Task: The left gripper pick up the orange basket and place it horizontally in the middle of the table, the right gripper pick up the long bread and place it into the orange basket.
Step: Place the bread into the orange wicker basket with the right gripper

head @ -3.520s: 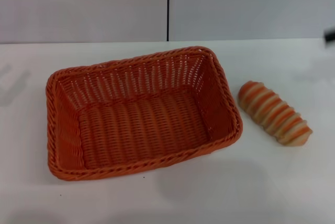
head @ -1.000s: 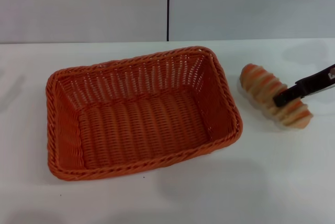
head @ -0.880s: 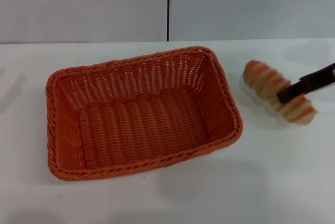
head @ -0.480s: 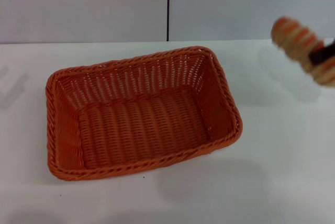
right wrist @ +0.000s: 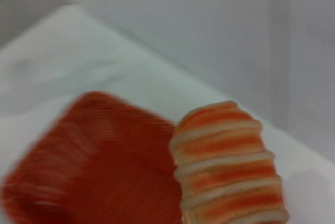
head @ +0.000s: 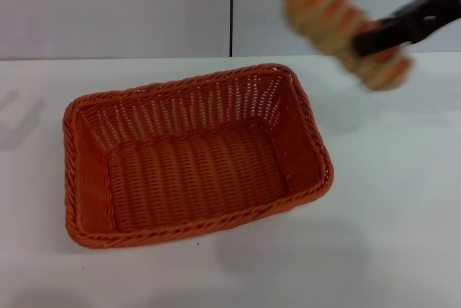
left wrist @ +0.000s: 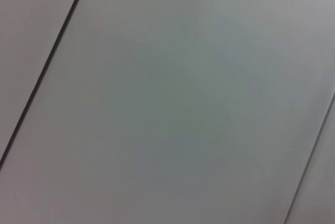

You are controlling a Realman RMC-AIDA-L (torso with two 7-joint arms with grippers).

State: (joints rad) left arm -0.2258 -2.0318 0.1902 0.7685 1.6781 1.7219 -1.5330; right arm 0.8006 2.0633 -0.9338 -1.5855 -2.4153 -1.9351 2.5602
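Note:
The orange basket lies lengthwise across the middle of the white table, with nothing in it. High above its far right corner hangs the long bread, striped tan and orange. My right gripper comes in from the upper right and is shut on that loaf. In the right wrist view the long bread fills the foreground, with the orange basket below and beyond it. My left gripper is out of view; its wrist camera shows only a grey wall.
A grey panelled wall with a dark vertical seam stands behind the table. Bare white tabletop lies to the right of the basket and along the front edge.
My right gripper closed on the long bread, lifted it off the table at the right, and has carried it up and leftward toward the basket. The basket has not moved.

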